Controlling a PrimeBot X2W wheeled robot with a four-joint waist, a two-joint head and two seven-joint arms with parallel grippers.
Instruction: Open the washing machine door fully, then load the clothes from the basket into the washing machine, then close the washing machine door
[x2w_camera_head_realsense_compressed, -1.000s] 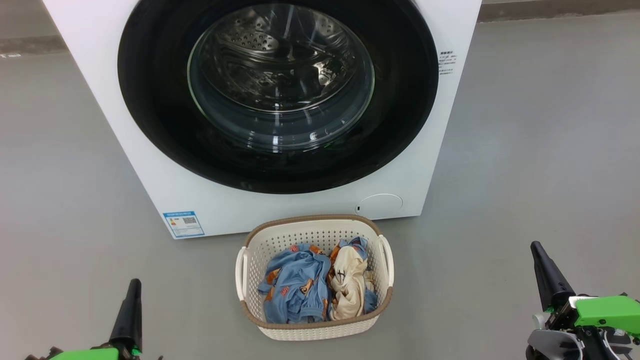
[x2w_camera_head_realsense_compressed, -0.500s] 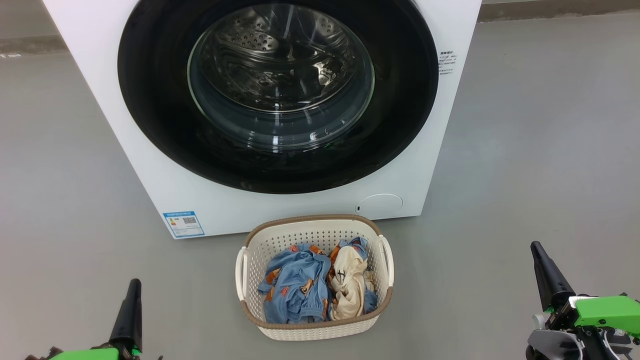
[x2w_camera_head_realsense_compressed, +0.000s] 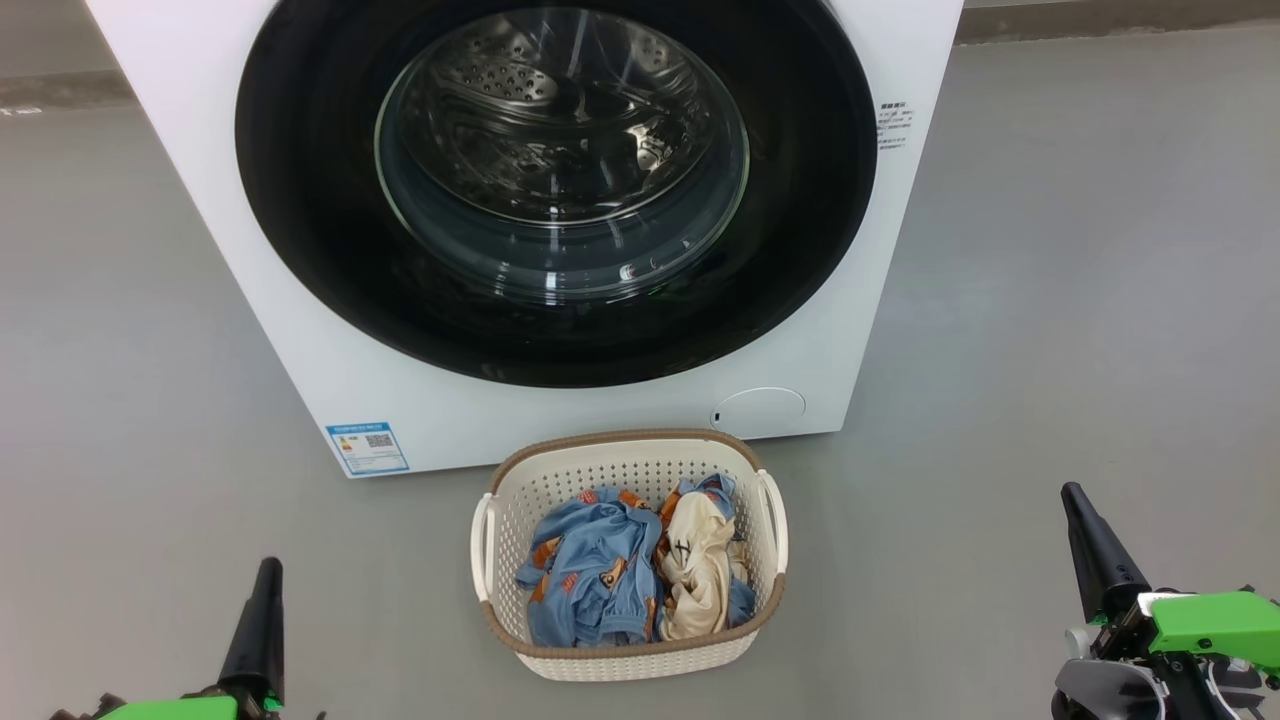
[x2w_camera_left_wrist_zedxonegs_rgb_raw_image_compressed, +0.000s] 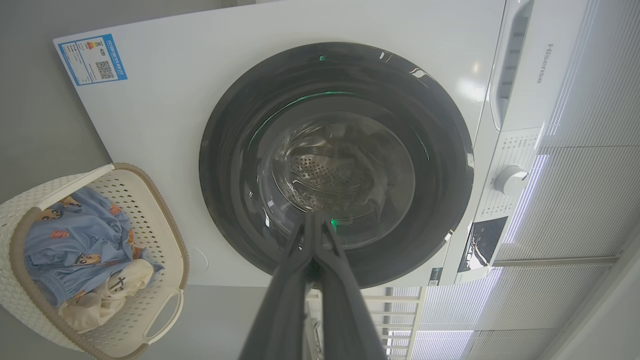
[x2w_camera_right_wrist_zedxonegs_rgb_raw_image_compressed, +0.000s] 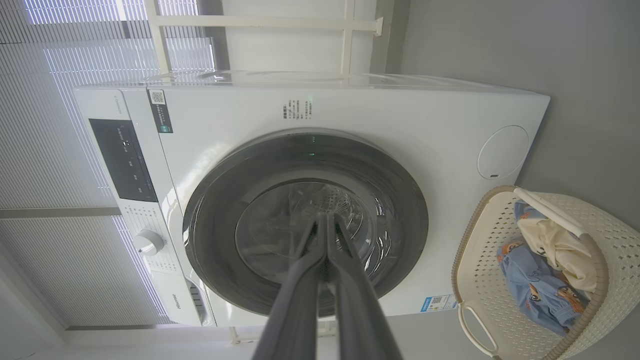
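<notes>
Fingers (x2w_camera_left_wrist_zedxonegs_rgb_raw_image_compressed: 292, 280) together; black door (x2w_camera_head_realsense_compressed: 300, 200) seemingly closed.

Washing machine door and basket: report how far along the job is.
Done: nothing yet. The washing machine door sits closed against the washing machine, and the clothes lie in the basket. In hand: nothing; the left claw and right claw are shut and empty, well off to either side of the basket. Left: open the door fully, load the clothes, close the door.
</notes>
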